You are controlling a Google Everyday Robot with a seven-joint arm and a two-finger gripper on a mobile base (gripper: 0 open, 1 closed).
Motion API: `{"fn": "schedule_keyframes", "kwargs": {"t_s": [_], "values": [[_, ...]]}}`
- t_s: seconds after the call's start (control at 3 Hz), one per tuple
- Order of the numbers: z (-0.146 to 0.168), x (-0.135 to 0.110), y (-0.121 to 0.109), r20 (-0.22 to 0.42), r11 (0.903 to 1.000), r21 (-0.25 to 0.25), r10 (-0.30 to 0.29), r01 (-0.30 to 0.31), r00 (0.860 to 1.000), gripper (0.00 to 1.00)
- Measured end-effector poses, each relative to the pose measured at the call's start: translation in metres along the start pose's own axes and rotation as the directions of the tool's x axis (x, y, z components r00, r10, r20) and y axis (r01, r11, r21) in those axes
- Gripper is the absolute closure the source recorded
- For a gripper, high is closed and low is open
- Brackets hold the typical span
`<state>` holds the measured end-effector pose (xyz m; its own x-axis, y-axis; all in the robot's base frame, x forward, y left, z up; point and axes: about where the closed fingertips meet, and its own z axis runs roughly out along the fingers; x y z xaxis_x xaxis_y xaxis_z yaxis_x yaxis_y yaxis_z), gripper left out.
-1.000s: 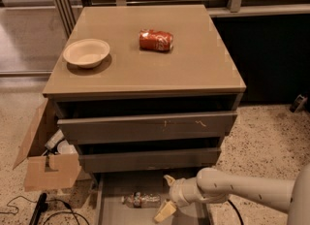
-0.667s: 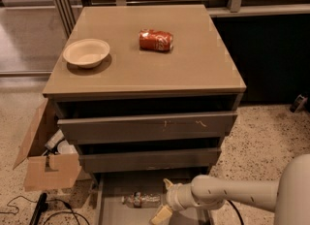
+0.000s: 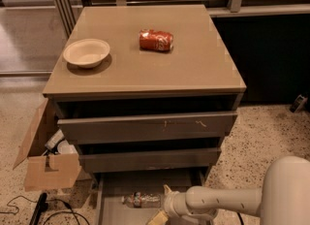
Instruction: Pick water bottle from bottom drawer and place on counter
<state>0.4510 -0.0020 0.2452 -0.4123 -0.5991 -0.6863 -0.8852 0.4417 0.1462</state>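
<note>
Water bottle (image 3: 141, 200) lies on its side on the grey floor of the pulled-out bottom drawer (image 3: 116, 215), its length running left to right, just near of the middle drawer front (image 3: 150, 160) above it. The gripper (image 3: 161, 203) sits at the bottle's right end, inside the drawer, its two tan-tipped fingers spread apart, one on the far side and one on the near side of that end; whether they touch the plastic cannot be told. The white arm (image 3: 227, 202) reaches in from the right, low over the speckled floor (image 3: 256, 136).

Above, the top drawer (image 3: 145, 127) and the middle one both stand slightly out from the cabinet. On the counter (image 3: 193, 69), a crushed red can (image 3: 156, 40) lies on its side toward the far edge, near the middle, and a pale bowl (image 3: 86, 52) stands upright on the left, well apart from the can. Left of the cabinet, an open cardboard box (image 3: 48, 170) rests on the floor against its side, with a dark cable (image 3: 38, 210) trailing near it.
</note>
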Motion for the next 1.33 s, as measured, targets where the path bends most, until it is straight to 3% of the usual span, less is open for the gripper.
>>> {"fn": "schedule_keyframes", "kwargs": {"t_s": [0.33,0.67,1.0,1.33], "values": [[0.023,0.008,-0.013,0.006,0.9997,0.005,-0.024,0.024,1.0,0.0],[0.047,0.014,-0.033,0.06,0.9953,-0.034,-0.089,0.091,0.994,0.0],[0.058,0.014,-0.049,0.118,0.9878,-0.096,-0.111,0.123,0.987,0.0],[0.065,0.009,-0.05,0.155,0.974,-0.177,-0.114,0.142,0.981,0.0]]}}
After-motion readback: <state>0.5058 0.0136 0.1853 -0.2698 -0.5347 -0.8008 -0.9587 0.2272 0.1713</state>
